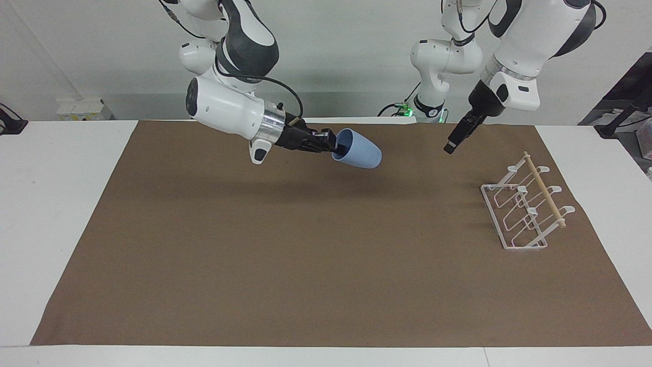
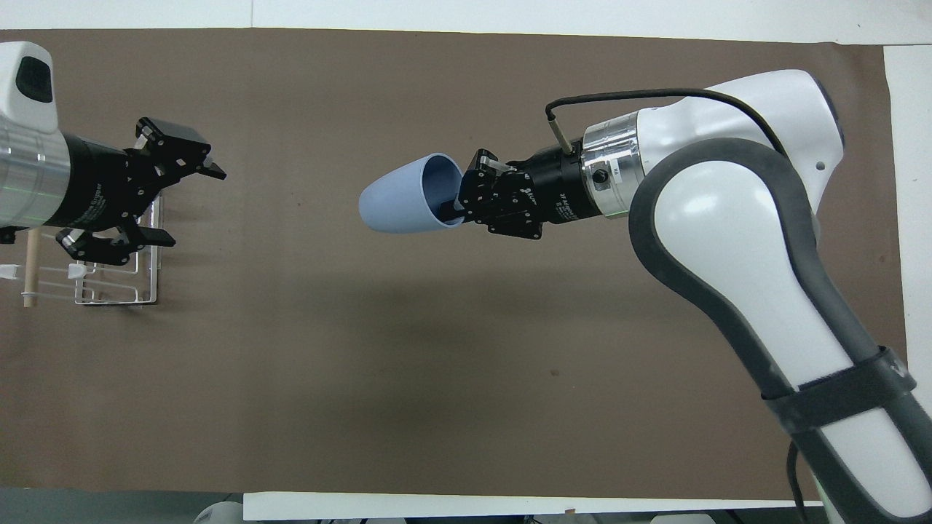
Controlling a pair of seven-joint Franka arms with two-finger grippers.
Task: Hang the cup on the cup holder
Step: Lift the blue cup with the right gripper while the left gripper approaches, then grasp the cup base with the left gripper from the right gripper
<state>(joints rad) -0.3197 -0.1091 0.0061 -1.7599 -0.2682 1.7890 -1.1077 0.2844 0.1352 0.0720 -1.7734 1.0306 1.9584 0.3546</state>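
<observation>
The light-blue cup (image 1: 362, 154) hangs tilted in the air over the middle of the brown mat, its base pointing toward the left arm's end of the table; it also shows in the overhead view (image 2: 404, 204). My right gripper (image 1: 337, 149) (image 2: 457, 209) is shut on its rim, one finger inside. My left gripper (image 1: 450, 148) is open and empty in the air between the cup and the cup holder, its jaws spread toward the cup (image 2: 191, 207). The white wire cup holder (image 1: 524, 214) stands on the mat at the left arm's end, partly covered by the left gripper in the overhead view (image 2: 116, 300).
The brown mat (image 1: 326, 265) covers most of the white table (image 1: 61, 204). Nothing else lies on it besides the rack.
</observation>
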